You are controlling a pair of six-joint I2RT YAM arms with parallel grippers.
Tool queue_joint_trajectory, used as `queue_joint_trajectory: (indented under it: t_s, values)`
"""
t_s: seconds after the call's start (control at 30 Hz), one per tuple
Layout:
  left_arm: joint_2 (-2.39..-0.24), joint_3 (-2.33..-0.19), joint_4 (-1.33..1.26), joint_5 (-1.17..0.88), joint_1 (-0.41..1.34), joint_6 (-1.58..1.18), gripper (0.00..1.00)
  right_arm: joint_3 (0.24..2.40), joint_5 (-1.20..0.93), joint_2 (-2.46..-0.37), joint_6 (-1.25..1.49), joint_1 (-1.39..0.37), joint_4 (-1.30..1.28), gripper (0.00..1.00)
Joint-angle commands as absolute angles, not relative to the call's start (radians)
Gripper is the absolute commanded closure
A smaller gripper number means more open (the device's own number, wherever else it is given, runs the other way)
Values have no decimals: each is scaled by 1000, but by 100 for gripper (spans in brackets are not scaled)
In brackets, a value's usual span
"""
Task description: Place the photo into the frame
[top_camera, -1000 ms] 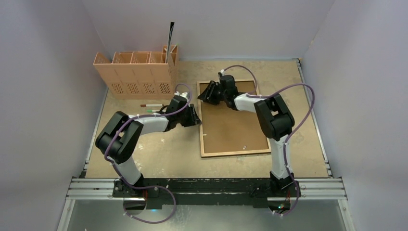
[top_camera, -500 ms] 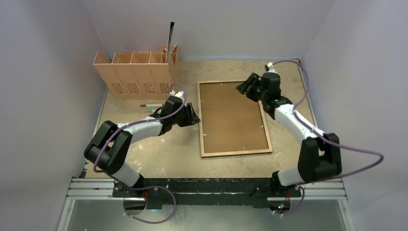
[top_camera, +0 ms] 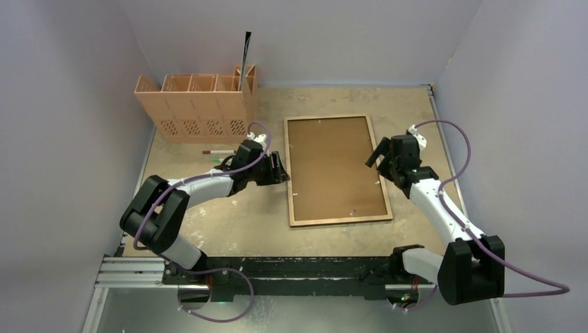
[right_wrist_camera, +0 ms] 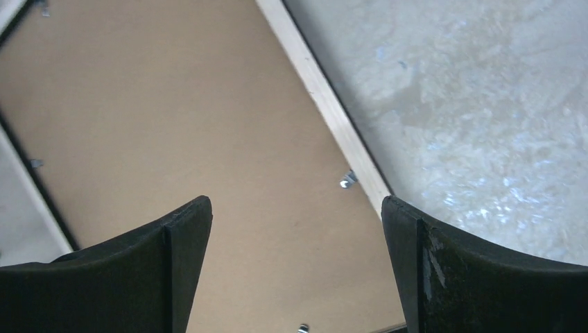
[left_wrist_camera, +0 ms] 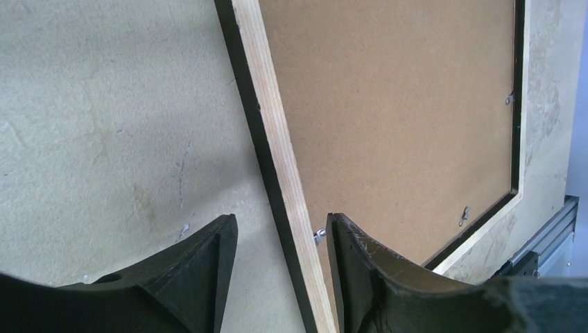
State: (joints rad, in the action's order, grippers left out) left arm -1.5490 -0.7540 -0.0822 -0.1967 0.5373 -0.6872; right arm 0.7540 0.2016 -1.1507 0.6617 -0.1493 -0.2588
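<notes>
Pale lilac walls are closing in the worn beige desk (top_camera: 229, 215) on three sides, and your two arms are reaching across it from the near edge. The frame (top_camera: 340, 220) is lying flat and face down right of centre, its light wood back rail showing around a plain brown backing board (top_camera: 336, 166) that is sitting inside it.

Your left hand (top_camera: 279, 168) is sitting at the frame's left long rail, about halfway along. In the left wrist view that hand (left_wrist_camera: 281, 225) is standing apart, one finger (left_wrist_camera: 208, 257) over bare desk with a clear gap to the black outer edge and the other finger (left_wrist_camera: 353, 263) over the backing board just inside the rail. It is straddling the rail without pinching it. A small metal tab (left_wrist_camera: 320, 236) is showing at the rail's inner edge, right beside that inner finger.

Your right hand (top_camera: 380, 161) is hanging over the frame's right long rail. Its wrist view is showing the hand (right_wrist_camera: 295, 208) spread wide and gripping nothing, one finger over the board and one over the desk, with the rail and another metal tab (right_wrist_camera: 347, 180) running between them.

At the rear left, a terracotta compartment rack (top_camera: 201, 111) is standing against the wall with a thin dark strip (top_camera: 245, 59) rising from its right-end compartment. A marker (top_camera: 218, 150) is lying on the desk just in front of it.
</notes>
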Motion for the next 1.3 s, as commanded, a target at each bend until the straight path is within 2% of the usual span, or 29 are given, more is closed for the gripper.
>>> queue_joint_trajectory:
  t_s: [0.0,0.1,0.57,0.9,1.07,1.27]
  values:
    - [-1580,-740,-146,-254,541,-682,47,718,222,-1158,649,-123,-316,6]
    - [-1609,-736,-177,-274,543,-699,47,685,143,-1173,652,-120,-298,8]
    - [-1725,-820,-211,-266,543,-716,47,609,70,-1210,687,-104,-280,9]
    - [-1726,-824,-189,-175,544,-725,46,677,308,-1159,742,-94,-335,10]
    - [-1729,-832,-197,-175,545,-732,46,667,232,-1262,765,-80,-271,11]
    - [-1725,-850,-228,-232,549,-727,46,632,157,-1291,726,-78,-194,13]
